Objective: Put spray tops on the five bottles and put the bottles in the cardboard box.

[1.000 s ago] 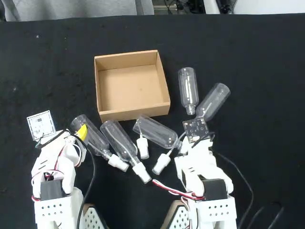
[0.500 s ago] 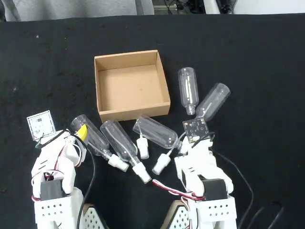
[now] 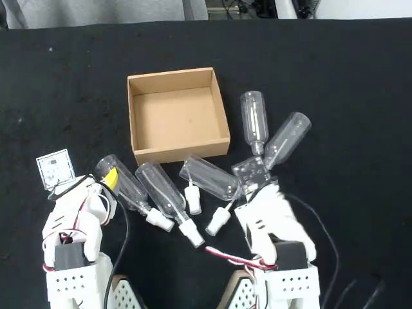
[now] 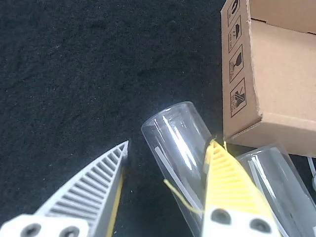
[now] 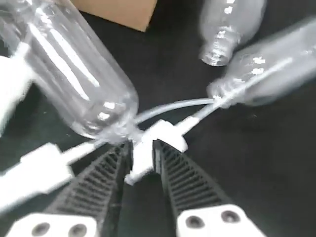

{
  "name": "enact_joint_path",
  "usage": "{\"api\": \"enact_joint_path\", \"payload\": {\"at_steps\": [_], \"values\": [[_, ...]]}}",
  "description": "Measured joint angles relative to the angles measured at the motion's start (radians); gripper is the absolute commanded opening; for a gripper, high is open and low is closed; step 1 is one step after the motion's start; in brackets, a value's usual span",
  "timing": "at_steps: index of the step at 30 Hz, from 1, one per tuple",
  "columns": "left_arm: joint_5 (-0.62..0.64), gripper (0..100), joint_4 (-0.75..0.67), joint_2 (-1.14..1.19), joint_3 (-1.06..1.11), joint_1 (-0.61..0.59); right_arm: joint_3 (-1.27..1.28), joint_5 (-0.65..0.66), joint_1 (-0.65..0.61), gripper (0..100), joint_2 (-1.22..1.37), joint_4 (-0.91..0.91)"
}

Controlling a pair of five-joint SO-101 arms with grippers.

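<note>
The open cardboard box (image 3: 177,116) stands mid-table. Five clear bottles lie around it: three in front (image 3: 122,180) (image 3: 161,188) (image 3: 209,178), two to its right (image 3: 254,119) (image 3: 286,136). White spray tops (image 3: 192,196) (image 3: 219,221) (image 3: 192,232) lie near the front bottles' necks. My left gripper (image 4: 169,144) is open, the leftmost bottle's base (image 4: 177,133) between its grey and yellow fingers. My right gripper (image 5: 143,148) is shut on a white spray top (image 5: 160,133), whose thin tube runs toward a blurred bottle's neck (image 5: 219,96). A bottle (image 5: 79,74) lies just beyond the fingers.
The table (image 3: 347,77) is covered in black cloth. Both arm bases (image 3: 74,277) (image 3: 286,277) stand at the near edge, with red and white wires beside them. A black cable (image 3: 328,244) trails at the front right.
The right arm has swung forward and to the left, toward the bottle necks. The left arm and the bottles have stayed where they were.
</note>
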Motion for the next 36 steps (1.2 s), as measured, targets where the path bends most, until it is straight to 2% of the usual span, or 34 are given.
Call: {"api": "enact_joint_path", "payload": {"at_steps": [7, 18, 23, 26, 36], "values": [[0.000, 23, 0.000, 0.000, 0.000, 0.000, -0.198, 0.015, 0.123, 5.0, 0.000, -0.002], [0.000, 23, 0.000, 0.000, 0.000, 0.000, -0.367, 0.015, 0.126, 12.2, 0.000, -0.002], [0.000, 23, 0.000, 0.000, 0.000, 0.000, -0.427, 0.015, 0.126, 21.7, 0.000, -0.002], [0.000, 23, 0.000, 0.000, 0.000, 0.000, -0.480, 0.015, 0.126, 22.3, 0.005, -0.002], [0.000, 23, 0.000, 0.000, 0.000, 0.000, -0.726, -0.038, 0.132, 22.7, 0.465, -0.002]]}}
